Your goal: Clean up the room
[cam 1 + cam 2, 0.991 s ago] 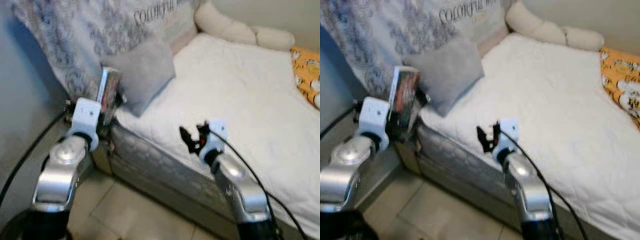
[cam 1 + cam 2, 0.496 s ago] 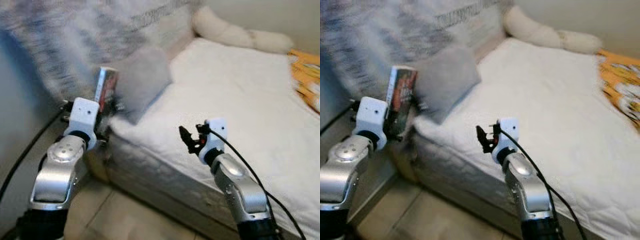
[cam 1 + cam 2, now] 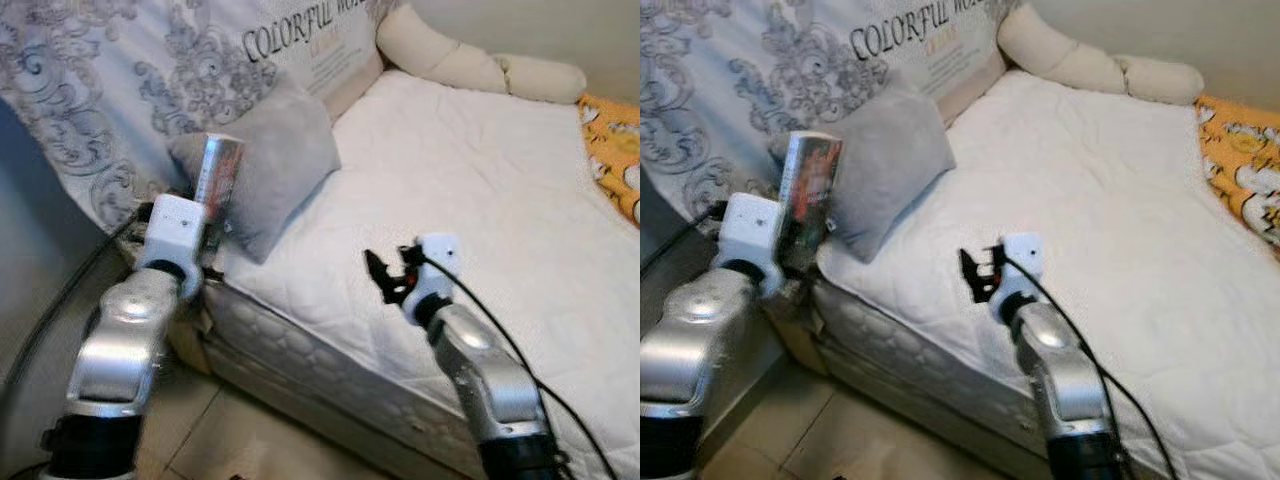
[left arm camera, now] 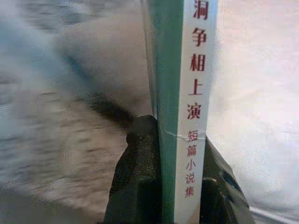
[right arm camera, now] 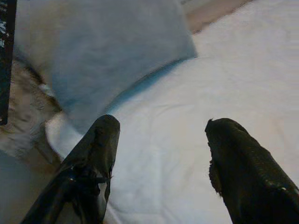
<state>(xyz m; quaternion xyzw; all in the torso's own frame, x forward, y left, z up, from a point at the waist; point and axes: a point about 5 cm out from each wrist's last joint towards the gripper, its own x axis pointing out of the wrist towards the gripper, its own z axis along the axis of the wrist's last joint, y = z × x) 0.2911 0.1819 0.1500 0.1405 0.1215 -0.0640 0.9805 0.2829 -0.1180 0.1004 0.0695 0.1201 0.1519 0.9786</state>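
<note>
The robot stands at the corner of a bed (image 3: 480, 190) covered with a white quilted spread. Its left pincer (image 4: 175, 186) is clamped on a book (image 3: 214, 185), which it holds upright, spine toward the wrist camera, just off the bed's near corner and close in front of a grey pillow (image 3: 275, 160). In the left wrist view one black finger (image 4: 140, 172) presses the book's cover on one side and the other finger sits against the opposite side, with the white spine and its column of Chinese characters rising between them. From the right eye view the book's cover looks dark with reddish tones.

The grey pillow leans against a large patterned cushion (image 3: 130, 80), pale with grey scrollwork and the printed word "COLORFUL", which stands along the head of the bed. A long cream bolster (image 3: 470, 65) lies along the far edge of the mattress, by the wall. At the far right of the bed lies an orange patterned cloth (image 3: 615, 150).

The right pincer (image 3: 385, 275) hovers over the near part of the white spread, well apart from the book. Its fingers (image 5: 93, 154) are spread apart with nothing between them, the bedspread and the grey pillow visible beyond.

Beneath the mattress edge is a pale tiled floor (image 3: 260, 440).
</note>
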